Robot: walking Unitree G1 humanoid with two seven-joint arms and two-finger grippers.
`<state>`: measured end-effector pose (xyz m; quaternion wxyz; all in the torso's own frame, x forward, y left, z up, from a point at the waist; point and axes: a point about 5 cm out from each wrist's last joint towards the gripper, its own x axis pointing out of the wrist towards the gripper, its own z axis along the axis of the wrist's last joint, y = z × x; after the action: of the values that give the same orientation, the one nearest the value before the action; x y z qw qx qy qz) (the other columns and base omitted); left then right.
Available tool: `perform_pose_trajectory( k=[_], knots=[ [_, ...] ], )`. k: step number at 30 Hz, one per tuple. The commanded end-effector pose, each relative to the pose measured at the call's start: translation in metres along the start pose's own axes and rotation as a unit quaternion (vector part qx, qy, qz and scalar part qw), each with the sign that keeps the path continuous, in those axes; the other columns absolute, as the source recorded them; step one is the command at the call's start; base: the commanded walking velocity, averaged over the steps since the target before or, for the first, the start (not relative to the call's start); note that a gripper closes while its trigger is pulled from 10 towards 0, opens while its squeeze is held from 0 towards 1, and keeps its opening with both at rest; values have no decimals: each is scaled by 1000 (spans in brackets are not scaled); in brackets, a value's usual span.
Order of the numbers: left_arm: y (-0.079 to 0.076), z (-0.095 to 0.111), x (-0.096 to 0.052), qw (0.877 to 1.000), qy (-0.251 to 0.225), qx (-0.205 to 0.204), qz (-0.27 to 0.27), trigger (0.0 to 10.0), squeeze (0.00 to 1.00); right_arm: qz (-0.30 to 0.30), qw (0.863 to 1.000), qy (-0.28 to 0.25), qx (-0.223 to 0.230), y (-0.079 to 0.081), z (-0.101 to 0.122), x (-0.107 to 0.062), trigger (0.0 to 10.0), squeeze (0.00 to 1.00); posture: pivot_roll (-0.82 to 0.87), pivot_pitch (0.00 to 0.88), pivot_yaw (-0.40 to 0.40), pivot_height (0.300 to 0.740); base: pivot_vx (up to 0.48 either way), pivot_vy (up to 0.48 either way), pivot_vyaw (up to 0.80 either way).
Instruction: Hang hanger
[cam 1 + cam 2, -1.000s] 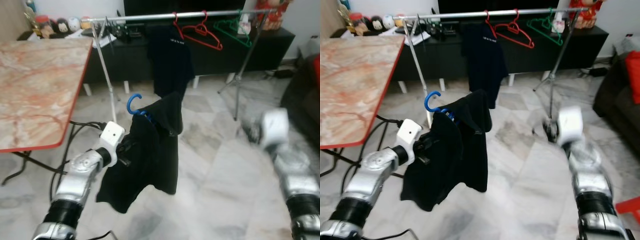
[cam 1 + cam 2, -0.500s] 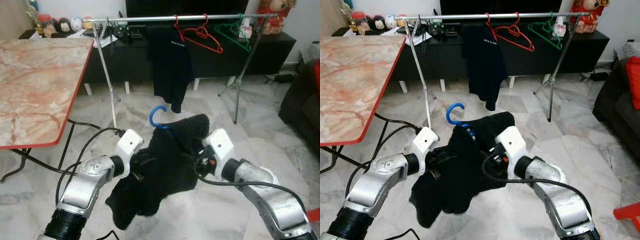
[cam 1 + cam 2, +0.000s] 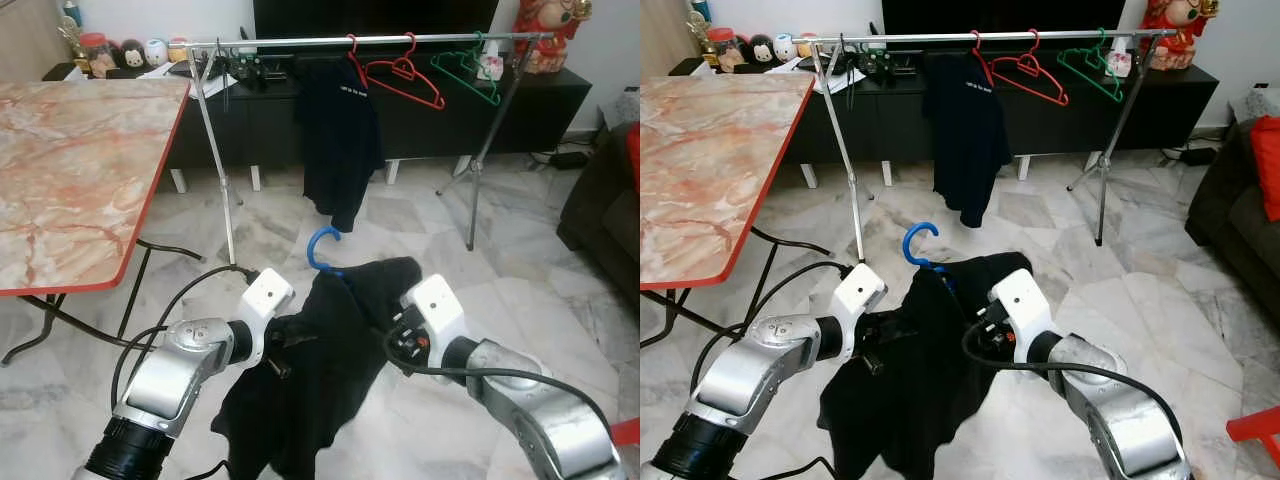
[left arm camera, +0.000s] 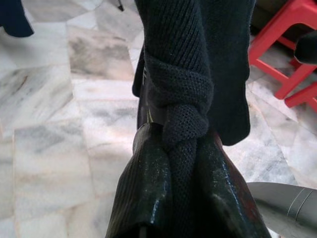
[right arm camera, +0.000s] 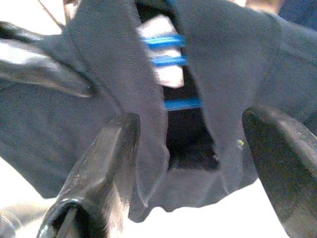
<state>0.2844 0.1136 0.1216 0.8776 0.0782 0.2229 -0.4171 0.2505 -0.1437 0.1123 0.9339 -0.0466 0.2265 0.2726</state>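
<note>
Your head pair looks forward and down at the clothes rail (image 3: 350, 40). Each wrist camera sits close along its fingers; all share the black garment (image 3: 910, 380).

Reaching both arms inward; left claw (image 4: 181, 198) pinching tight, right claw (image 5: 190, 148) spreading its fingers wide.

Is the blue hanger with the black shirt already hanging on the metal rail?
No, the blue plastic hanger with the black knitted shirt sits low between both arms, well below the silver metal rail.
</note>
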Motion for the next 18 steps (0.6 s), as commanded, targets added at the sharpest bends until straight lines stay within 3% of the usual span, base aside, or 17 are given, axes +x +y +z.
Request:
perform_pose_trajectory(
  k=[1, 6, 10, 18],
  knots=[
    [2, 23, -3, 999, -34, 19, 13, 10000, 0, -43, 999, 9, 20, -8, -4, -1, 10000, 0, -110, 0, -41, 740, 0, 0, 0],
    [5, 32, -5, 998, -50, -12, 28, 10000, 0, -71, 995, 24, 65, -10, -15, 3, 10000, 0, -94, 0, -49, 740, 0, 0, 0],
    [-2, 38, -5, 998, -59, -20, 3, 10000, 0, -53, 996, 36, 54, -6, -20, 6, 10000, 0, -93, 0, -53, 740, 0, 0, 0],
    [-6, 41, -3, 997, -67, -30, 1, 10000, 0, -79, 995, 34, 54, -16, -20, 10, 10000, 0, -95, 0, -69, 740, 0, 0, 0]
  ],
)
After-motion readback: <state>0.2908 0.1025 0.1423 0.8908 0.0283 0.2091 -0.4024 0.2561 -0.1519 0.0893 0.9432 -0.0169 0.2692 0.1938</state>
